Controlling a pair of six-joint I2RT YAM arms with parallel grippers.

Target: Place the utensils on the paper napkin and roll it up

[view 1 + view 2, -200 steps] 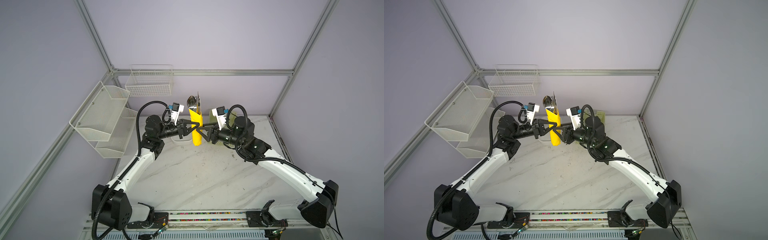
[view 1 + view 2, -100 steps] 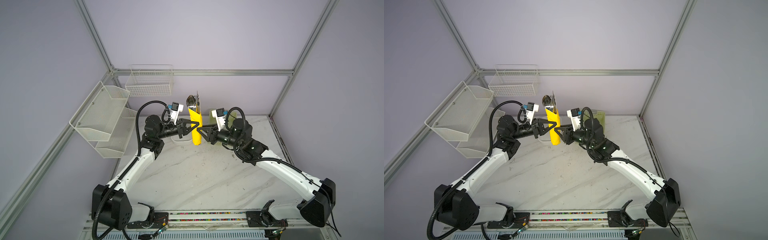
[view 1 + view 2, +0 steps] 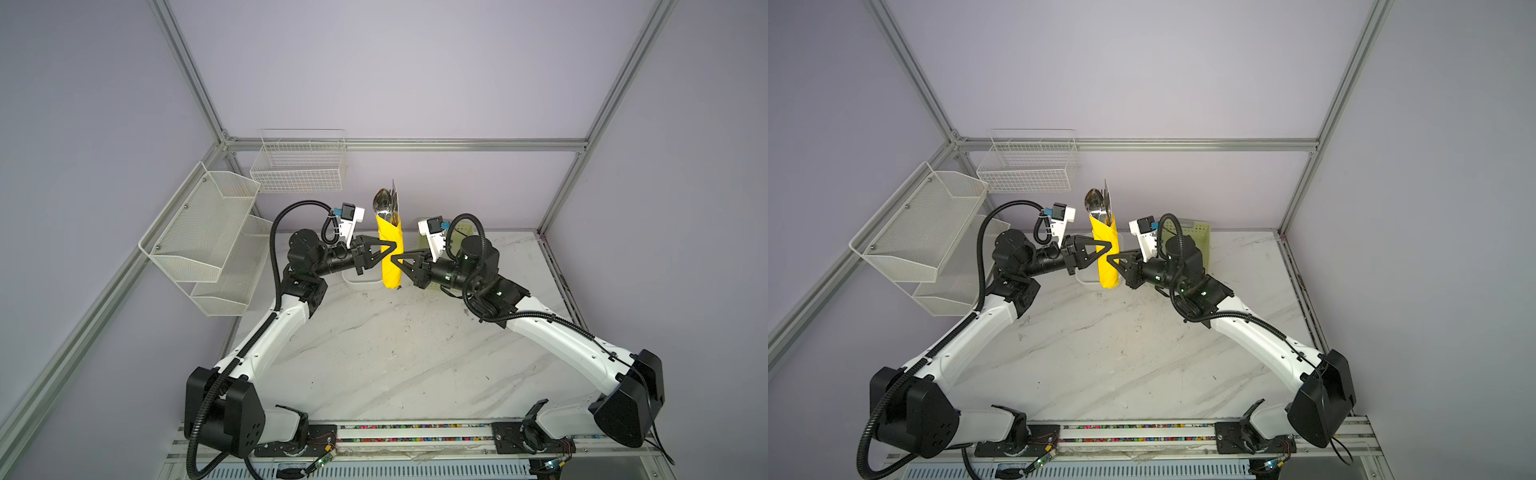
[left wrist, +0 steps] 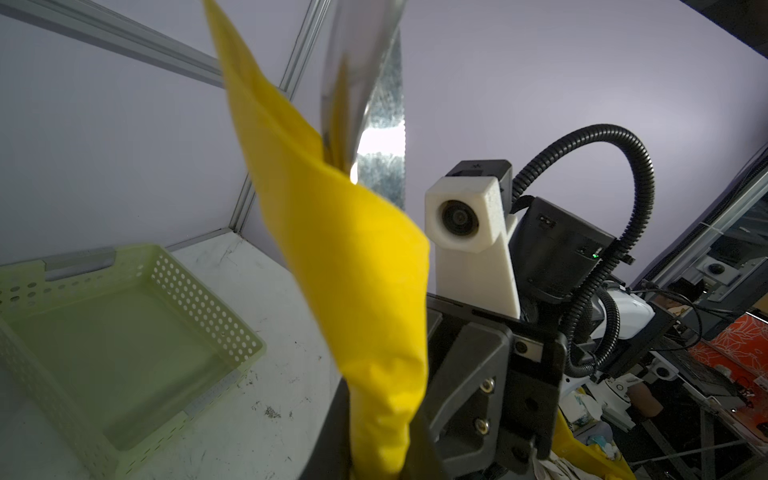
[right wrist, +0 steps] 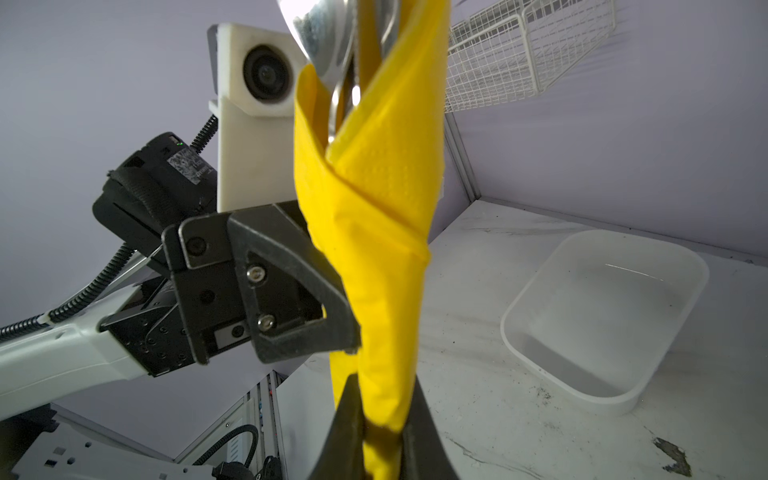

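**Rolled napkin with cutlery held upright between both grippers**

The paper napkin [image 3: 388,230] [image 3: 1100,230] is rolled into a yellow tube, standing upright at the back middle of the scene, lifted off the marble table [image 3: 395,353]; the utensils [image 3: 382,201] [image 3: 1095,201] are inside it, only the silver heads stick out of the top; a spoon bowl and a flat blade are clear, a third piece can't be made out in the top views; handles are hidden in the roll.

The left gripper [image 3: 394,247] [image 3: 1112,247] comes in from the left side, jaws narrow and clamped on the roll about halfway up; in the right wrist view its finger [image 5: 332,307] presses into the paper, which creases there.

The right gripper [image 3: 393,261] [image 3: 1108,259] comes in from the right side, jaws nipped together on the roll just below the left one; in the right wrist view the tube runs down between its own dark fingers [image 5: 345,419] and both touch the paper.

In the left wrist view the napkin [image 4: 357,257] fills the centre and the blade [image 4: 384,124] rises out of its open top.

A white tray [image 5: 602,386] sits on the table behind the roll; a pale green perforated basket [image 4: 232,332] [image 3: 1196,228] sits at the back, to the right of the roll; a wire basket [image 3: 299,166] and mesh shelves [image 3: 199,224] hang on the walls at back left.
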